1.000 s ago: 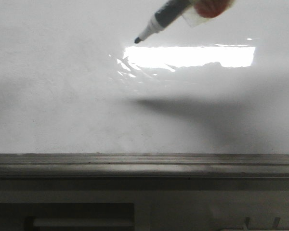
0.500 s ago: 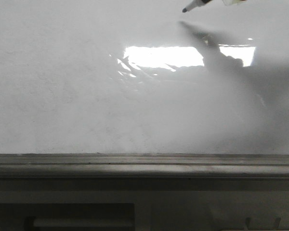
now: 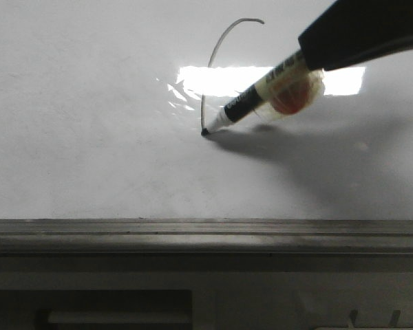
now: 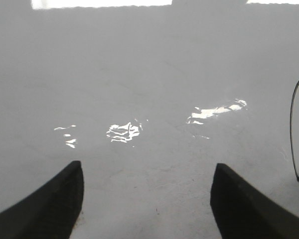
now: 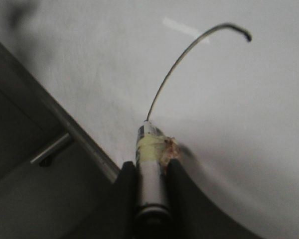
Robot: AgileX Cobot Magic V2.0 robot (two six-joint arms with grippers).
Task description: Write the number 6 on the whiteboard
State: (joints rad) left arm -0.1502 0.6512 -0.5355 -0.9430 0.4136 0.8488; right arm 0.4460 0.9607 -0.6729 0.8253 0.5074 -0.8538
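Right claw clenched a marker, tip touching the whiteboard; the number 6 had only its hooked top and stem, loop undrawn. Left claw hung released.

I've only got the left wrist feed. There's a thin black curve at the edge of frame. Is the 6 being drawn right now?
Observer: Yes. In the front view the marker has its tip on the whiteboard, at the lower end of the number 6.
Operator: How much of it is done?
Observer: Only the hooked top and the long curved downstroke. No lower loop is drawn yet.
Operator: Who's holding the pen?
Observer: The right gripper. The right wrist view shows its fingers clamped on either side of the marker barrel.
Operator: And my left gripper?
Observer: The left gripper is open with nothing between its fingers, over bare board beside the stroke.
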